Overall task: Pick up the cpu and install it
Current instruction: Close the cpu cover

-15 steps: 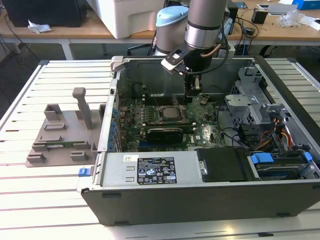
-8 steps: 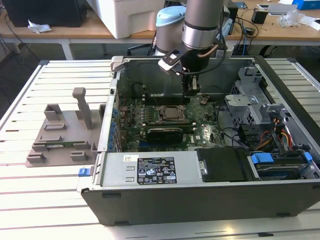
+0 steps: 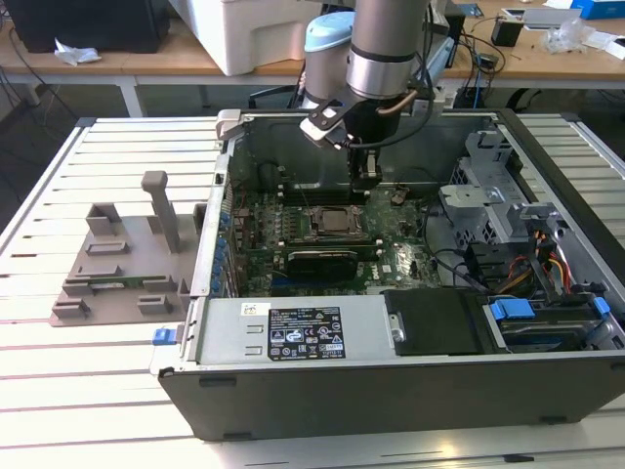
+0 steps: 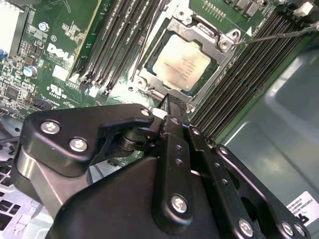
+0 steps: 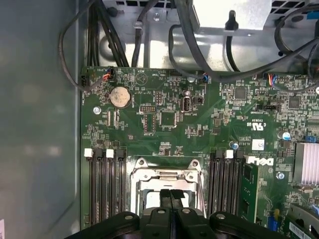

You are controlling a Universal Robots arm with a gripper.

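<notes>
Centre of the exterior view: gripper [image 3: 366, 188] hangs over the open computer case [image 3: 391, 391] | jaws clenched together, holding nothing | cpu [image 4: 182, 62] lies flat inside the motherboard socket [image 4: 144, 79], just beside the gripper | judgement: seat level, press lightly, no sideways drag.

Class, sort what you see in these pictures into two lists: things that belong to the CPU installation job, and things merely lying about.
Belongs to the job:
- cpu, lying in the socket frame
- end effector, shut, close over the cpu

Just lying about:
- grey plastic fixture, at the exterior view's left
- coin battery
- labelled metal box
- blue drive tab
</notes>
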